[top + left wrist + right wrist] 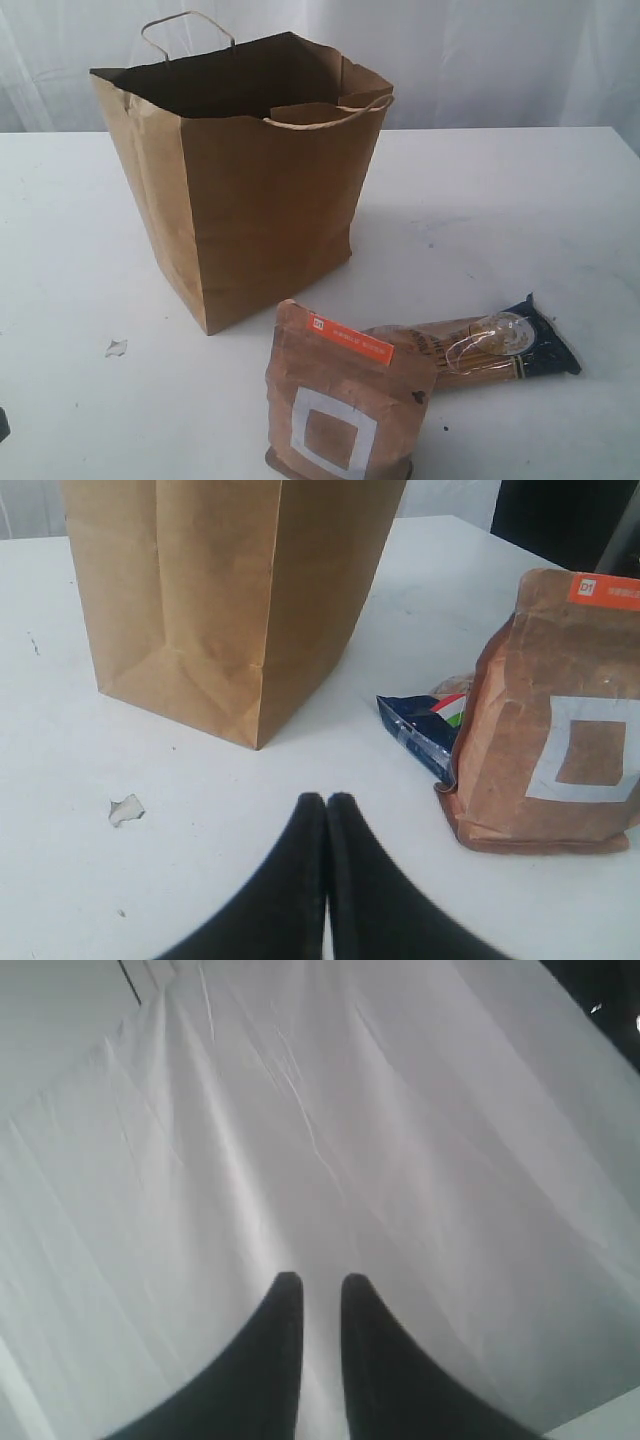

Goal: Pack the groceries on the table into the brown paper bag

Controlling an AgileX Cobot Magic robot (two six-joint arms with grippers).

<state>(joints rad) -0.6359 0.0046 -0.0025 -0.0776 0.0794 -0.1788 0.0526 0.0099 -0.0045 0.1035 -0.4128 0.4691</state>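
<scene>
A: White table [520, 220] ran back to a pale curtain [480, 60]. What stood on it?

B: The brown paper bag [250, 200] stood upright near the middle, mouth open and handles up. In front of it sat the brown pouch with white square [340, 400], and the blue-ended spaghetti pack [480, 350] lay flat, just behind the pouch and touching it. A small white scrap [116, 347] lay off to the bag's other side.

A: And the arms?

B: The left gripper [326, 802] had its jaws pressed together on nothing. It hung low over the table, aimed between the bag and the pouch. The right gripper [312, 1282] showed a narrow slit between its jaws, also empty, and faced the curtain away from the groceries.

A: So how far along was the packing?

B: Probably well past halfway. Only those two items were out on the table. The bag's inside was too dark to show its contents, so anything already packed was a guess. The pouch and the spaghetti were left to go in.
</scene>
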